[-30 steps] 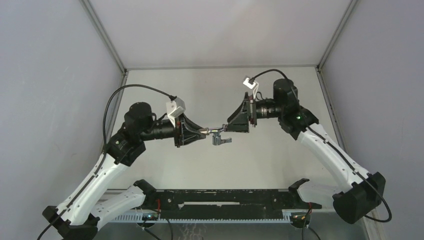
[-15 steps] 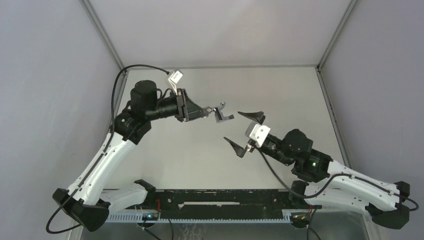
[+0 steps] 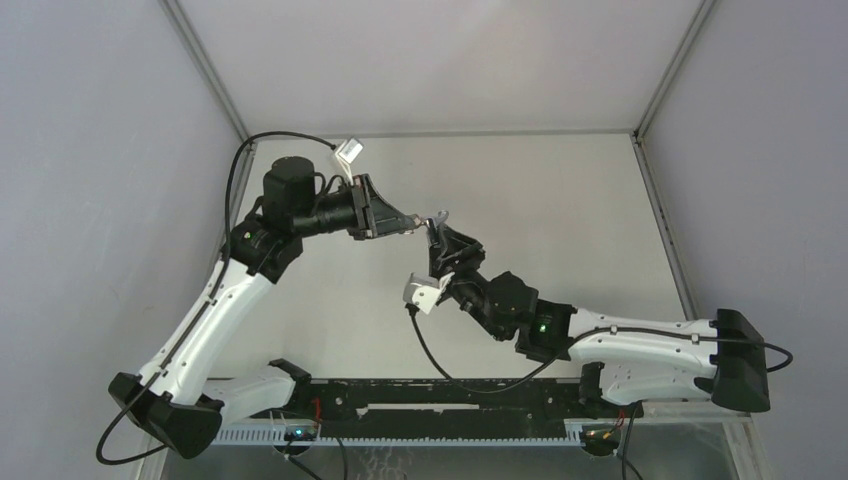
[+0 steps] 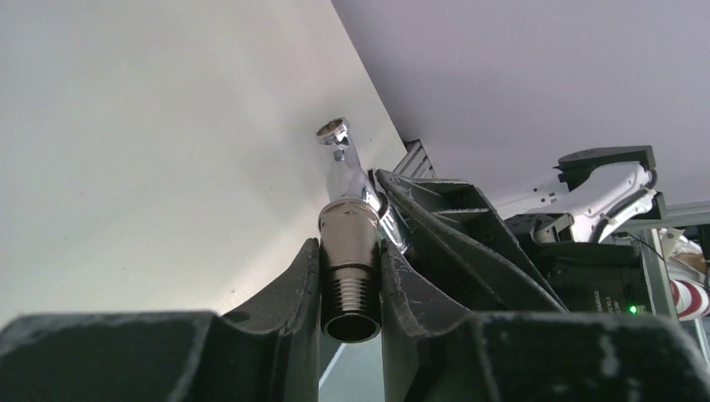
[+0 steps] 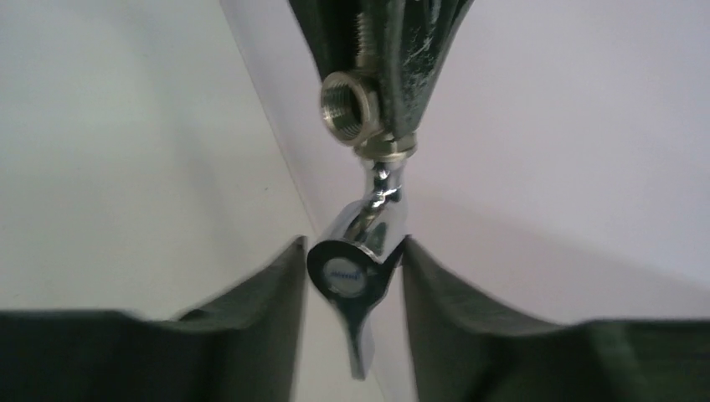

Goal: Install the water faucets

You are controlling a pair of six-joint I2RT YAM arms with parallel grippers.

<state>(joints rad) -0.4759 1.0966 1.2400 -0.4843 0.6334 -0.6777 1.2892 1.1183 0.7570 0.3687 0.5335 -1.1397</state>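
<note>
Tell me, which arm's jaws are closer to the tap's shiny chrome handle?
Right. The right jaws closely flank the chrome handle, one on each side; the left jaws clamp the threaded stub at the tap's other end.

We see the faucet (image 3: pixel 436 222) pinched between the left gripper (image 3: pixel 412 226) and the right gripper (image 3: pixel 440 242) near the middle of the table (image 3: pixel 570 190), blocking passage there. The left arm (image 3: pixel 215 310) bars 7 to 10 o'clock and the right arm (image 3: pixel 640 345) bars 4 to 5. Open room lies from 12 to 3 o'clock, up to the walls (image 3: pixel 770 150).
</note>
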